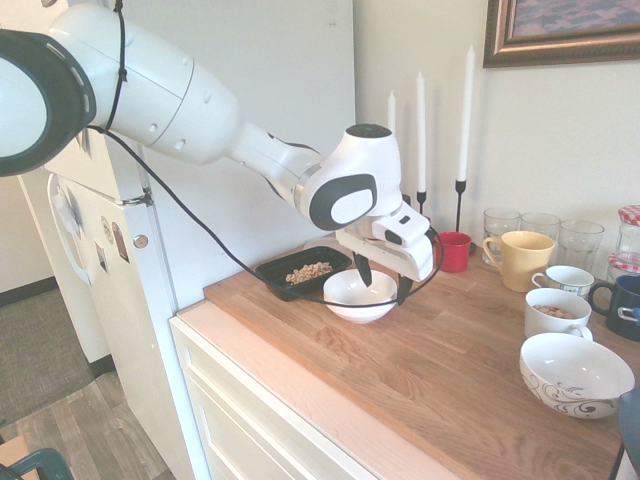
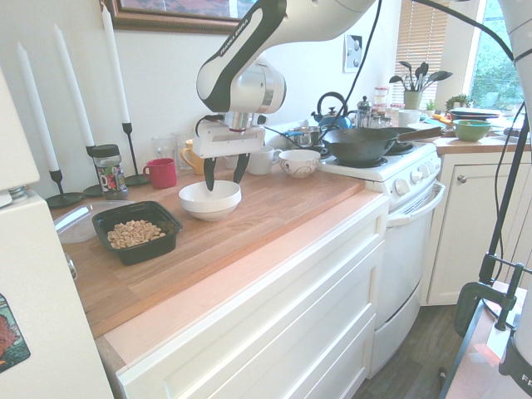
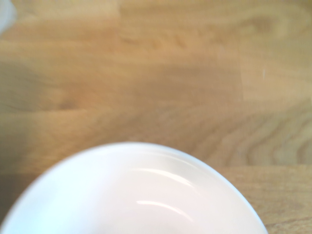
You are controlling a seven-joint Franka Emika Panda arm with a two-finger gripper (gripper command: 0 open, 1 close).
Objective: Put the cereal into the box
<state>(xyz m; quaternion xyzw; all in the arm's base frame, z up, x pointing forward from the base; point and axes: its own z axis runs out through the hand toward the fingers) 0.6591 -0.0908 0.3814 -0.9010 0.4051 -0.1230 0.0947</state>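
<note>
The cereal (image 1: 309, 271) (image 2: 135, 233) lies as a small tan heap inside the box (image 1: 283, 276) (image 2: 125, 248), a shallow black tray on the wooden counter. Beside the box stands an empty white bowl (image 1: 358, 296) (image 2: 210, 199) (image 3: 136, 195). My gripper (image 1: 383, 280) (image 2: 224, 174) hangs just above the bowl's rim, open, with its dark fingers spread wide and nothing between them. The wrist view is filled by the bowl's rim and bare counter wood.
Mugs, glasses and bowls (image 1: 575, 375) crowd the counter's far end. Candlesticks (image 1: 461, 195), a red cup (image 1: 452, 251) (image 2: 161, 173) and a spice jar (image 2: 108, 170) stand along the wall. A clear container (image 2: 73, 223) lies behind the box. A stove with a wok (image 2: 366, 144) adjoins the counter.
</note>
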